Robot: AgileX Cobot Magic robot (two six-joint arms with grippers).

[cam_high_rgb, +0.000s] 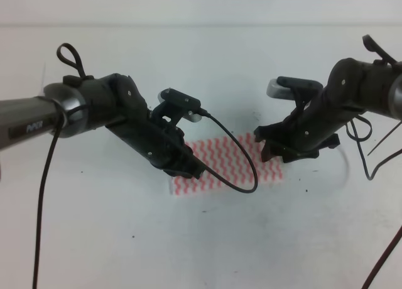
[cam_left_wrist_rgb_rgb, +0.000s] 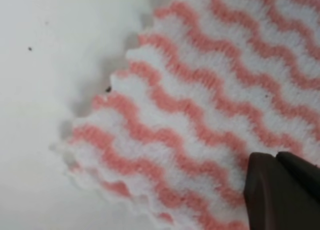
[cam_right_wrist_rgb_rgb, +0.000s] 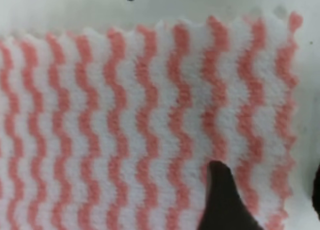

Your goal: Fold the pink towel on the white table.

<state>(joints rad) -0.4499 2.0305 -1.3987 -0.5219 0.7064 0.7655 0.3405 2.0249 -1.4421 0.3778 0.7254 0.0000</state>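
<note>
The towel [cam_high_rgb: 229, 164] lies flat mid-counter [cam_high_rgb: 125, 239], long axis left to right. My left pincer [cam_high_rgb: 188, 169] sits at its left end, my right pincer [cam_high_rgb: 273, 152] at its right; I cannot tell either's opening. The white counter is speckled.

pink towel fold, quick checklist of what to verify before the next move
1. pink towel lying flat on the white table: ok, no fold made yet.
2. left gripper at the towel's left end: ok; a finger sits over the cloth near its edge.
3. right gripper at the right end: ok; a finger is over the cloth.
4. Either gripper actually pinching cloth: cannot tell.
5. Loose cable from the left arm: not ok, it lies across the towel.
</note>
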